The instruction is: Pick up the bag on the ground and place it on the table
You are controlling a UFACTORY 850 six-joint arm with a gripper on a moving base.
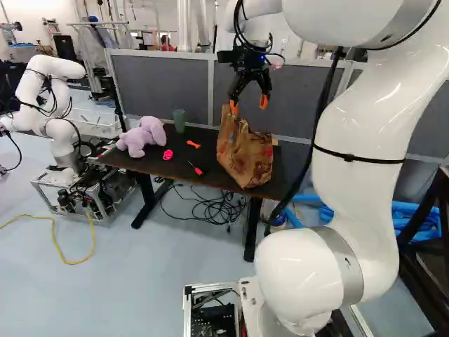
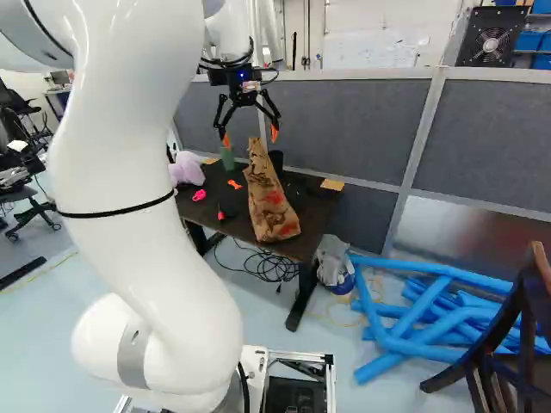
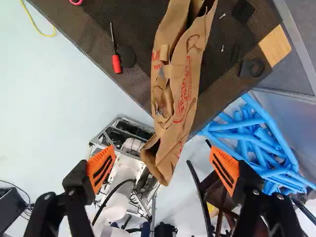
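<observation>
A white robot arm (image 1: 365, 210) looms in the foreground, reaching over a dark worktop (image 1: 168, 172) where a brown paper bag (image 1: 245, 151) sits creased and slumped near the front edge. The orange-padded fingers (image 3: 101, 170) are spread wide above it, one on either side of its nearer end in the wrist view, with no grip on the paper. A purple stuffed toy (image 1: 142, 136), a green cup (image 1: 179, 121) and a red-handled screwdriver (image 3: 116, 63) share the surface. With the bag already on the worktop, the job looks all but done, leaving the arm to lift clear without snagging the raised peak of paper. The bag is probably light, thin and soft, with little stiffness of its own; whether anything is inside cannot be told. Should it need taking up again, the gathered folds along its top would make the surest hold, pinched across the narrow width where several layers appear to lie together. A grab at one loose flap could tear the paper or let the body swing, while a hard squeeze lower down would likely crush it flatter.
</observation>
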